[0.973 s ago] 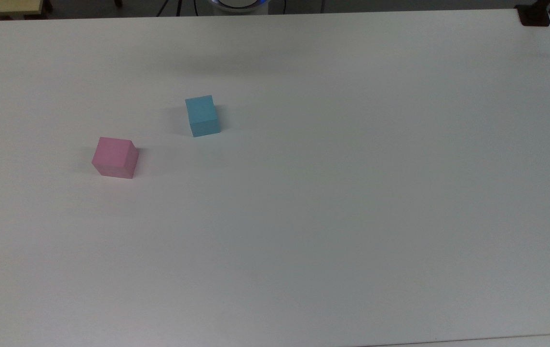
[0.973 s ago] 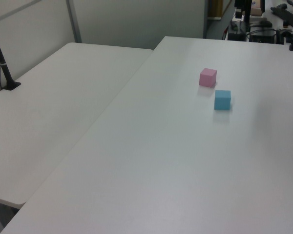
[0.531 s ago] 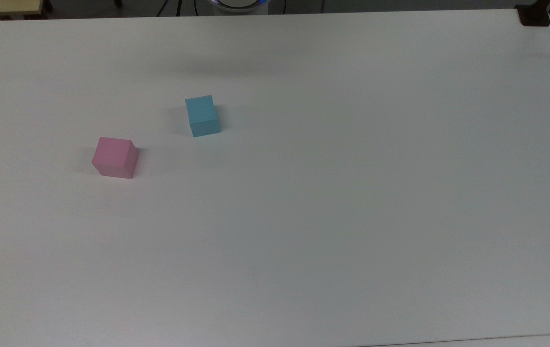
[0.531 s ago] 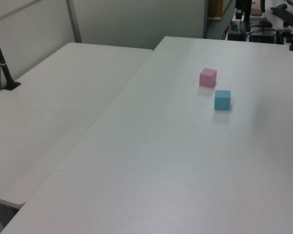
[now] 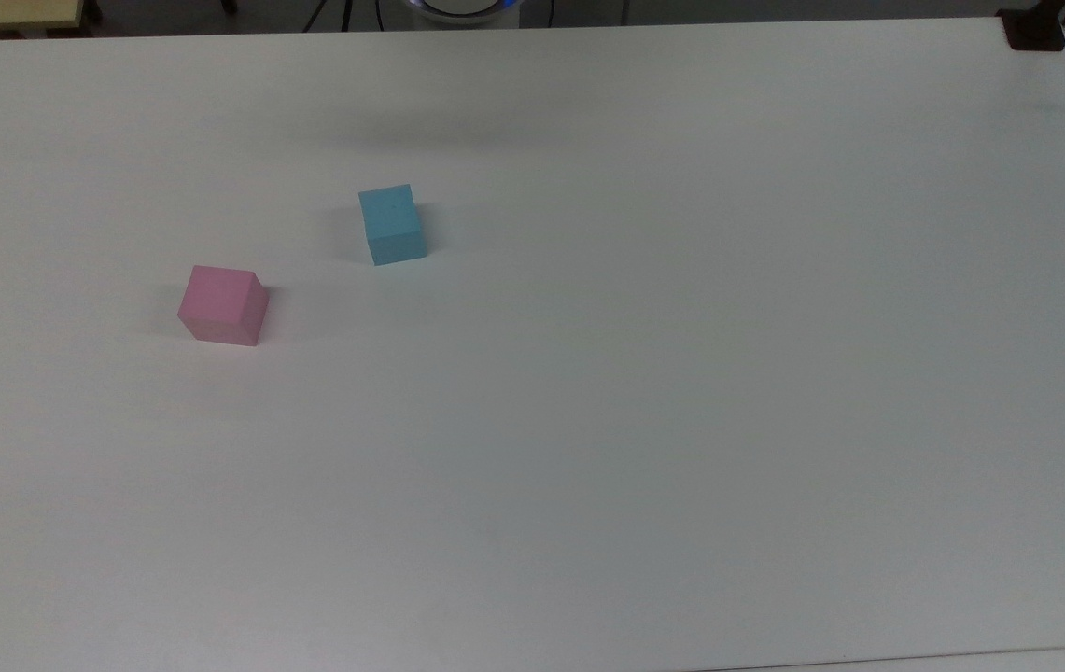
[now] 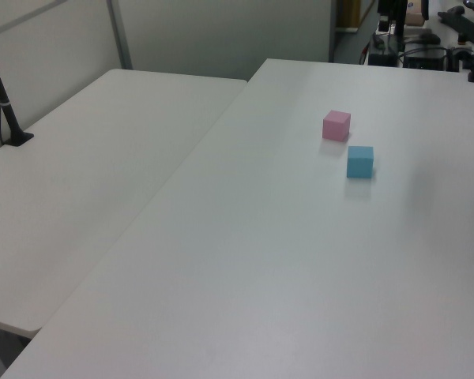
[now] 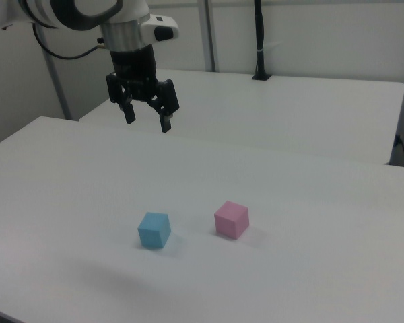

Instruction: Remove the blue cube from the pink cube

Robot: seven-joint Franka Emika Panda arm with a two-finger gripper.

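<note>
The blue cube rests on the white table, apart from the pink cube, which also sits on the table. In the right view the two stand side by side with a gap between them, the blue one on the left. My gripper hangs high above the table in the right view, up and left of the blue cube. Its fingers are open with nothing between them.
The white table stretches wide to the top view's right of the cubes. A second table adjoins it, carrying a black post. A dark clamp sits at the far right corner in the top view.
</note>
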